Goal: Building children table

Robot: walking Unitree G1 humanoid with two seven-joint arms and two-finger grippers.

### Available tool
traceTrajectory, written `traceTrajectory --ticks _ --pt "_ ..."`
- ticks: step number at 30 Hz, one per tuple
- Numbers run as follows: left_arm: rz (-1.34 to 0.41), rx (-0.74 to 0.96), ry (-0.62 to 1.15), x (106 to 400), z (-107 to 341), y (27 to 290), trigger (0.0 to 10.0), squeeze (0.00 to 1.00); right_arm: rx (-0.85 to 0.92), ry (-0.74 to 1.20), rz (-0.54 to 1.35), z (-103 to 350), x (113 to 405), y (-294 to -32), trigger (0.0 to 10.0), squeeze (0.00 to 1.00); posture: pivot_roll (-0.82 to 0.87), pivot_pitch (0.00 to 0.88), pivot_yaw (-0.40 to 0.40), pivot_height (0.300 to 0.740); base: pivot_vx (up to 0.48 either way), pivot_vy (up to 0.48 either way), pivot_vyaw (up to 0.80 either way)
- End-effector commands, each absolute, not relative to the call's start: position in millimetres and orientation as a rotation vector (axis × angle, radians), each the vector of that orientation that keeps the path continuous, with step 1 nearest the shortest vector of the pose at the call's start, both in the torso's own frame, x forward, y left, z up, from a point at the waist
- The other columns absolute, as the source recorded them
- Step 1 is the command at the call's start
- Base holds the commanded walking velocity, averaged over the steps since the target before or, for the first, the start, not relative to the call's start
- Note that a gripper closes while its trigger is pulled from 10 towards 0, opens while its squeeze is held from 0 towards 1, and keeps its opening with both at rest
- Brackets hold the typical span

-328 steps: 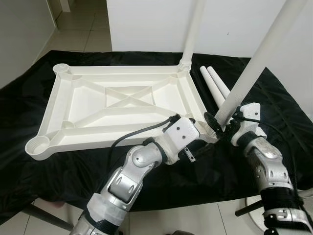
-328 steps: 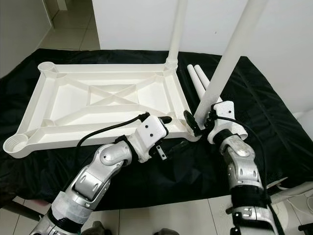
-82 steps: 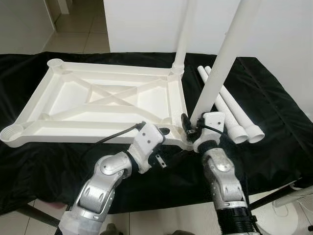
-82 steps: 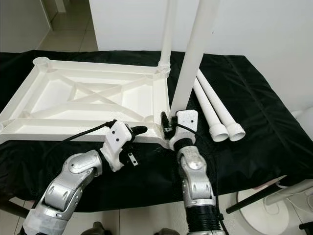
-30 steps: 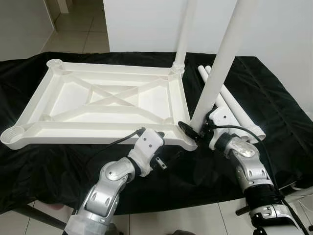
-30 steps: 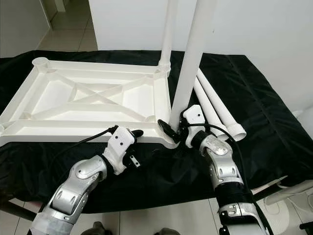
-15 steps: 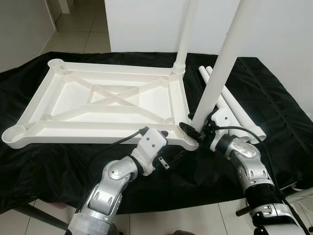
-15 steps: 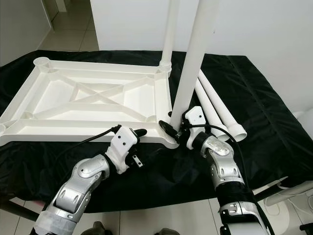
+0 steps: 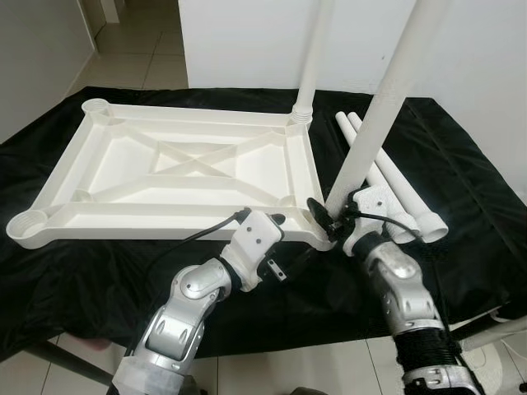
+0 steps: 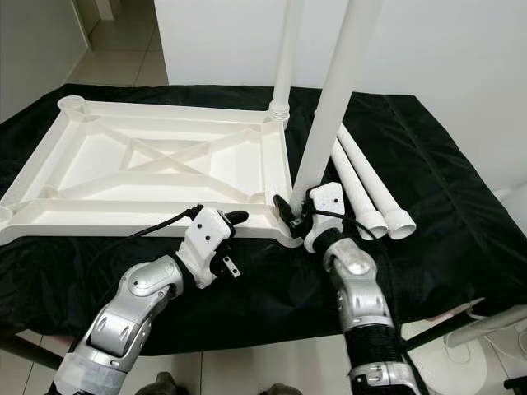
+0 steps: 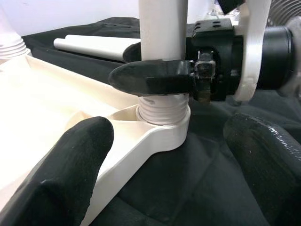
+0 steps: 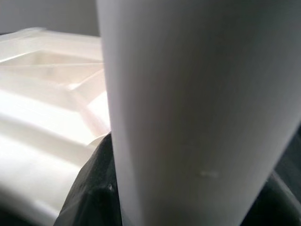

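Note:
The white tabletop (image 9: pixel 148 226) lies upside down on a black cloth. One white leg (image 9: pixel 311 58) stands upright in its far right corner. A second leg (image 9: pixel 383 107) stands in the near right corner socket (image 11: pixel 162 127), its threaded end in the socket. My right gripper (image 9: pixel 329 218) is shut on this leg just above the socket; one black finger (image 11: pixel 150 77) wraps its front. My left gripper (image 11: pixel 164 155) is open at the tabletop's near edge beside that corner, with one finger (image 11: pixel 61 165) over the rim and the other over the cloth.
Two loose white legs (image 9: pixel 395 185) lie side by side on the cloth right of the tabletop. A white wall (image 9: pixel 247 41) stands behind. The cloth's front edge hangs above a tiled floor, where a white round base with a dark bar (image 10: pixel 494 321) sits at right.
My right elbow has swung inward to the left while its gripper stays shut on the near leg. The leg stays in the corner socket. The left gripper has moved a little.

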State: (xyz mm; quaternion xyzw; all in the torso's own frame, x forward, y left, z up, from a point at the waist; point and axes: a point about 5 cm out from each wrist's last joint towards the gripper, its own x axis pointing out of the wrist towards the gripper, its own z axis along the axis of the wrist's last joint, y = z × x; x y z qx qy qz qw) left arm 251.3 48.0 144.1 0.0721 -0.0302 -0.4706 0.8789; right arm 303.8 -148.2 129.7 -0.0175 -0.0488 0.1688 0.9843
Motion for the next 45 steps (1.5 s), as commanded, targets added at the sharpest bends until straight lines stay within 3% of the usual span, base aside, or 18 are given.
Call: traceTrajectory --ticks 1,5,9,16,17,24,25,27,28,34,36,45 --pt "-0.930 0.137 -0.080 252.7 149.2 49.2 10.0 0.00 -0.003 -0.047 0.179 123.4 297.2 -135.0 10.0 0.00 -0.06 0.000 -0.041 0.740 0.000 0.000 0.00" --pt "-0.924 0.135 -0.082 251.7 150.2 50.6 10.0 0.00 0.059 -0.005 0.068 121.4 291.5 -112.8 10.0 0.00 -0.06 0.005 -0.041 0.740 0.000 0.000 0.00" --pt "-0.922 0.126 -0.080 251.0 151.1 51.1 10.0 0.00 0.061 -0.004 0.075 122.6 289.0 -103.8 10.0 0.00 -0.07 0.008 -0.039 0.740 0.000 0.000 0.00" --pt "-0.925 0.122 -0.080 252.5 153.3 50.6 10.0 0.00 0.048 -0.013 0.063 126.8 289.1 -111.4 10.0 0.02 -0.07 0.010 -0.040 0.740 0.000 0.000 0.00" --pt "-0.926 0.121 -0.081 252.9 154.0 50.4 10.0 0.00 0.063 -0.015 0.067 128.2 288.5 -112.9 10.0 1.00 -0.07 0.010 -0.038 0.740 0.000 0.000 0.00" --pt "-0.929 0.116 -0.082 251.6 155.4 49.7 10.0 0.00 0.040 -0.064 0.133 138.4 286.9 -126.2 10.0 1.00 -0.07 0.010 -0.036 0.740 0.000 0.000 0.00" --pt "-0.931 0.116 -0.081 251.3 155.5 49.5 10.0 0.00 0.035 -0.049 0.178 137.6 287.1 -131.9 10.0 0.87 -0.07 0.009 -0.034 0.740 0.000 0.000 0.00" --pt "-0.935 0.116 -0.080 251.0 155.7 49.3 10.0 0.00 0.032 -0.029 0.234 136.8 287.0 -138.9 10.0 0.87 -0.07 0.009 -0.034 0.740 0.000 0.000 0.00" --pt "-0.936 0.116 -0.080 251.2 155.7 49.2 10.0 0.00 0.006 -0.031 0.293 137.9 287.1 -144.4 10.0 0.00 -0.08 0.007 -0.033 0.740 0.000 0.000 0.00" --pt "-0.938 0.118 -0.083 253.2 156.5 49.1 10.0 0.00 -0.054 -0.039 0.456 141.4 288.8 -154.0 10.0 0.00 -0.08 0.000 -0.030 0.740 0.000 0.000 0.00" --pt "-0.937 0.118 -0.090 255.7 158.4 48.7 10.0 0.00 -0.085 -0.047 0.593 145.0 295.9 -158.9 10.0 0.00 -0.07 0.000 -0.027 0.740 0.000 0.000 0.00" --pt "-0.931 0.112 -0.104 256.3 162.7 45.5 10.0 0.00 -0.132 -0.002 0.749 138.6 310.6 -152.1 10.0 0.00 -0.06 0.000 -0.026 0.740 0.000 0.000 0.00"
